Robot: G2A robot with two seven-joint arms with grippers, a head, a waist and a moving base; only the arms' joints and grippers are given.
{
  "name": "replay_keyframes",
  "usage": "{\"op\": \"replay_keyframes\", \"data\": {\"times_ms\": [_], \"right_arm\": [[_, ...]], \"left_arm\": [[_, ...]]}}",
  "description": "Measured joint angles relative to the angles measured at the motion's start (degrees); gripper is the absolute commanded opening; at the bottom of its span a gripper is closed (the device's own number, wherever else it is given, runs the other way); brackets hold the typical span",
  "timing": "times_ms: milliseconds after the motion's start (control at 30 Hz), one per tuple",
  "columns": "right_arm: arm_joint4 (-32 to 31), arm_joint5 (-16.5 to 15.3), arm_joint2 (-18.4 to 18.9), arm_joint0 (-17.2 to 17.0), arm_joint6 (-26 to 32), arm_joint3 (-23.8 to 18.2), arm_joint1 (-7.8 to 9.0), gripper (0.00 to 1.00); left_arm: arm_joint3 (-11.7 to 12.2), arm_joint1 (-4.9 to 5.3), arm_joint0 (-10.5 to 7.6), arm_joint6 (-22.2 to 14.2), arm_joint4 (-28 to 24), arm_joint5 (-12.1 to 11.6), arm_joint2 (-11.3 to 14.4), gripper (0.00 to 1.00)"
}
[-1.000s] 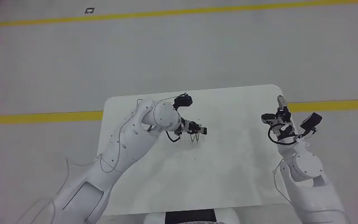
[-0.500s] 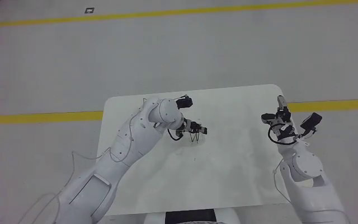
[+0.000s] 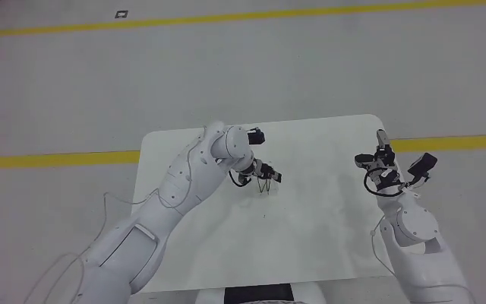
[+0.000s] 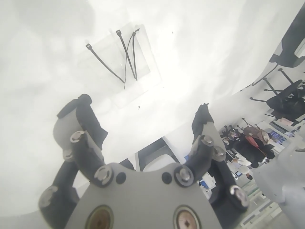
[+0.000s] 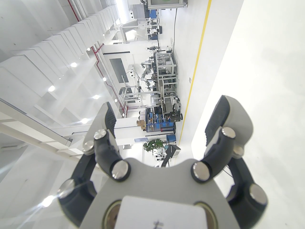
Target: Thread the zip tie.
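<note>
Left arm (image 3: 190, 175) has swung its upper links toward the far side. Left gripper (image 4: 143, 103) sinks slowly, tilting, fingers apart, empty, well above black zip ties (image 4: 124, 55) lying mid-way on the table (image 3: 319, 228). Farther right, right gripper (image 5: 164, 103) at the table's edge, fingers apart, empty.

No lettering or number can be read. The small floor marker (image 3: 121, 14) (dark-framed, beside the yellow line (image 3: 304, 13)) is too tiny to decipher.
</note>
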Motion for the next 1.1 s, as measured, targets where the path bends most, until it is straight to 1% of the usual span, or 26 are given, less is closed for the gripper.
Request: {"op": "replay_keyframes", "data": {"times_ms": [67,100,133,533,600,633,733,767,867,1100], "right_arm": [[0.0,0.0,0.0,0.0,0.0,0.0,0.0,1.0],[0.0,0.0,0.0,0.0,0.0,0.0,0.0,1.0],[0.0,0.0,0.0,0.0,0.0,0.0,0.0,1.0],[0.0,0.0,0.0,0.0,0.0,0.0,0.0,1.0],[0.0,0.0,0.0,0.0,0.0,0.0,0.0,1.0],[0.0,0.0,0.0,0.0,0.0,0.0,0.0,1.0],[0.0,0.0,0.0,0.0,0.0,0.0,0.0,1.0],[0.0,0.0,0.0,0.0,0.0,0.0,0.0,1.0],[0.0,0.0,0.0,0.0,0.0,0.0,0.0,1.0],[0.0,0.0,0.0,0.0,0.0,0.0,0.0,1.0]], "left_arm": [[2.2,-1.21,-0.93,-0.5,1.4,0.0,-0.4,1.0],[2.9,-1.63,-1.1,-0.7,1.7,0.0,-0.5,1.0],[3.2,-1.83,-1.15,-0.8,1.9,0.0,-0.6,1.0],[3.2,-1.81,-1.11,-0.8,1.8,0.0,-0.7,1.0],[4.6,-2.1,-0.85,0.3,2.4,0.0,-0.6,1.0],[5.9,-2.52,-0.93,0.6,2.7,0.0,-0.6,1.0],[8.5,-3.79,-1.62,0.1,3.2,0.0,-0.6,1.0],[9.6,-4.43,-1.95,0.0,3.5,0.0,-0.7,1.0],[10.9,-5.79,-2.4,-0.3,4.5,0.0,-0.6,1.0],[10.9,-5.8,-2.4,-0.3,4.6,0.0,-0.5,1.0]]}}
